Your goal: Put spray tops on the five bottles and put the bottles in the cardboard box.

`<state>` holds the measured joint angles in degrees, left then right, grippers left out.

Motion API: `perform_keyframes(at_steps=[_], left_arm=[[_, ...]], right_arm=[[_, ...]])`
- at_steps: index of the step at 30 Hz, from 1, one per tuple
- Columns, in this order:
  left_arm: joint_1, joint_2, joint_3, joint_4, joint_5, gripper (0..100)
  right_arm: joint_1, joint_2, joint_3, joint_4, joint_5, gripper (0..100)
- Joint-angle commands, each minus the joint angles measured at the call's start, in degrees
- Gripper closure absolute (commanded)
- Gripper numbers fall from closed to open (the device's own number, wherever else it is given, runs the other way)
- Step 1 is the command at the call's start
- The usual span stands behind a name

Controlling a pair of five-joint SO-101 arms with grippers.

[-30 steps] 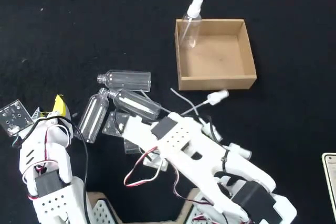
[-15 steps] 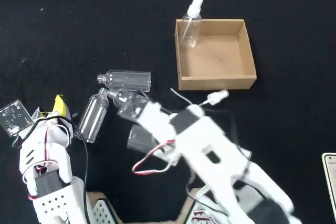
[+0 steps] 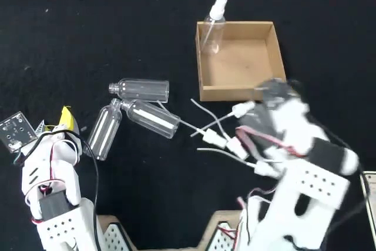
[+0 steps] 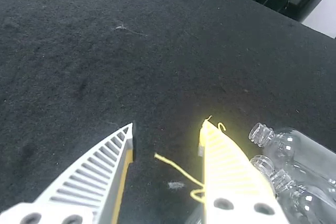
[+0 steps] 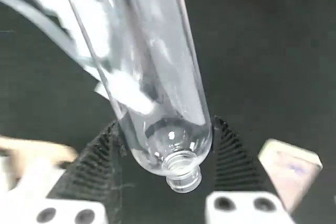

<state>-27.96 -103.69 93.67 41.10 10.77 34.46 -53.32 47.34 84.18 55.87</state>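
Far left: left gripper [image 4: 168, 128] partly open, empty, near three uncapped bottles [image 3: 140, 90] lying in a cluster on the table [image 3: 59, 39]. Middle: loose spray tops [image 3: 214, 139] with thin tubes, scattered. Right: right gripper [image 5: 165, 129] clamped across a fourth bottle [image 5: 147, 66] near its shoulder, neck open. Probably light, thin-walled, slick plastic; likely to dent and roll, so best gripped gently across the body. Close by, box [image 3: 241, 93] with one capped bottle [image 3: 212, 27] standing in a corner.

Two white arms with black servos [image 3: 54, 204].
Left arm [image 3: 50, 171]: yellow-taped finger [image 4: 226, 174], red and black cables [image 3: 51, 157]; right arm [image 3: 308, 174]: black ribbed pads [image 5: 94, 156], red-white wires [image 3: 261, 140].
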Motion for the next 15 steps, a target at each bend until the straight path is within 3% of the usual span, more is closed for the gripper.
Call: perform_keyframes(at_steps=[1,5,15], left_arm=[[0.84,-0.26,-0.40,-0.18,-0.70,80],[0.92,-0.26,-0.40,-0.18,-0.70,80],[0.66,-0.26,-0.40,-0.18,-0.70,80]], right_arm=[[10.99,2.24,5.41,-12.84,3.69,89.6],[12.66,7.08,9.71,-21.45,3.69,89.6],[10.02,20.88,11.56,-30.42,2.29,89.1]])
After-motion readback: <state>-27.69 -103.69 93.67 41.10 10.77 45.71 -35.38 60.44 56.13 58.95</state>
